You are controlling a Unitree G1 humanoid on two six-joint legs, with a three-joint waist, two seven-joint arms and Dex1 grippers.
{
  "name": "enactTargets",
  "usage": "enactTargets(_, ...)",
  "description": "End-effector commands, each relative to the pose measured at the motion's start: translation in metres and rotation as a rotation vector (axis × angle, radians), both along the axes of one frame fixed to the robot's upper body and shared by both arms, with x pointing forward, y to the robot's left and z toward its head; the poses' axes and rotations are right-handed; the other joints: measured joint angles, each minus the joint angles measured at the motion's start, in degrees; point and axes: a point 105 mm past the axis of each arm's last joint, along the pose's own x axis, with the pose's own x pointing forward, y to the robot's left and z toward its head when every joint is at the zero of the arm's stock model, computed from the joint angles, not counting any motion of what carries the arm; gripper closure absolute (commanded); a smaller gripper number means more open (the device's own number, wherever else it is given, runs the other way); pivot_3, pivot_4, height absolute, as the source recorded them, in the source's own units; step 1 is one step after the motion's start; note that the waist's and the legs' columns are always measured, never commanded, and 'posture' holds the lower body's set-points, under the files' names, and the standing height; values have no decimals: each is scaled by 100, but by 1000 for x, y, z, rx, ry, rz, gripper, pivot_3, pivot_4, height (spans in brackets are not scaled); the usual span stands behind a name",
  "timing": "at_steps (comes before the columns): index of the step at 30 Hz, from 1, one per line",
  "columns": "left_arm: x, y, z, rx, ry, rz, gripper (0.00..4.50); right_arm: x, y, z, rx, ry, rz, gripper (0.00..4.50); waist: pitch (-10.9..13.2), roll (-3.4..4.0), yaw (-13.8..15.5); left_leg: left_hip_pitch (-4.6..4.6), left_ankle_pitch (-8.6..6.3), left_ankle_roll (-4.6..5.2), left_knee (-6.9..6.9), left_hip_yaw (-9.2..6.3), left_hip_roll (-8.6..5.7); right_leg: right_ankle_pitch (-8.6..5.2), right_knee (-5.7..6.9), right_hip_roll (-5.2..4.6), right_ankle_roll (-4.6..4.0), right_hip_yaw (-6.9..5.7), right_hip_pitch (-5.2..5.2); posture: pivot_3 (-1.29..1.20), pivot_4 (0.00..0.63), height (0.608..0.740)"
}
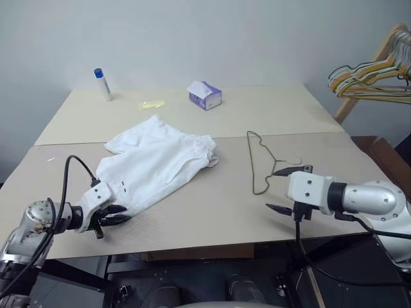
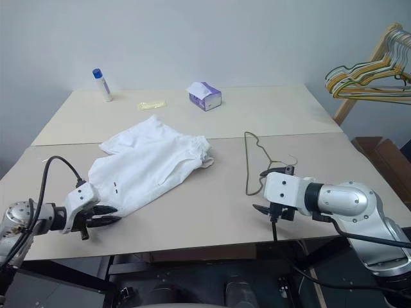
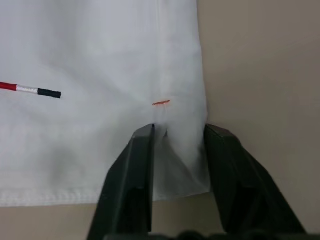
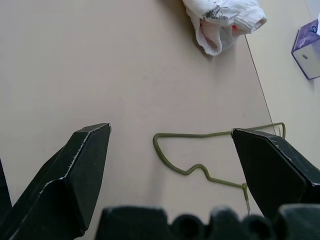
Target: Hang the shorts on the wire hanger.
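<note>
The white shorts (image 1: 157, 160) lie spread on the near table, waistband toward the middle and legs toward my left. My left gripper (image 1: 115, 215) is at the near hem corner. In the left wrist view its fingers (image 3: 135, 165) pinch a puckered fold of the shorts (image 3: 100, 50) beside a small red and dark mark (image 3: 30, 90). The thin olive wire hanger (image 1: 257, 160) lies flat to the right of the shorts. My right gripper (image 1: 275, 190) hovers open just above the hanger's near end (image 4: 215, 134), touching nothing.
On the far table stand a white-and-purple tissue pack (image 1: 205, 95), a white bottle with a blue cap (image 1: 102, 84) and a small yellowish item (image 1: 152, 104). A bunch of pale hangers on a wooden rack (image 1: 376, 70) is at the far right. The table's front edge (image 1: 192, 247) is close.
</note>
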Motion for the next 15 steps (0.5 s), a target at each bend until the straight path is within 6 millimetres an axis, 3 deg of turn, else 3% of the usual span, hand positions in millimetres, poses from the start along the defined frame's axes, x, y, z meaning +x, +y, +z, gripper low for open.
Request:
enactTargets(1, 2, 10, -4, 72, 5, 19, 4207, 4, 8, 10, 3, -53, 25, 0, -3, 5, -4, 1, 0, 0, 0, 0, 0, 0, 0, 1, 0, 0, 1, -53, 0, 740)
enactTargets(2, 1, 9, -3, 66, 4, 9, 4460, 6, 10, 9, 1, -57, 32, 0, -5, 9, -7, 1, 0, 0, 0, 1, 0, 0, 0, 1, 0, 1, 1, -53, 0, 740)
enactTargets(6, 1, 9, 2, 97, -45, -22, 4460, 16, 22, 5, -16, -80, 62, 0, -8, 12, -8, -1, 0, 0, -1, 6, 3, 1, 0, 3, -2, 5, -4, -51, 0, 740)
enactTargets(15, -22, 9, 35, 153, -120, -181, 4460, 68, 64, -4, -149, -297, 120, 0, -5, 10, -121, -10, 0, 0, -6, 17, 9, 5, 4, 6, -11, 12, -22, -13, 0, 740)
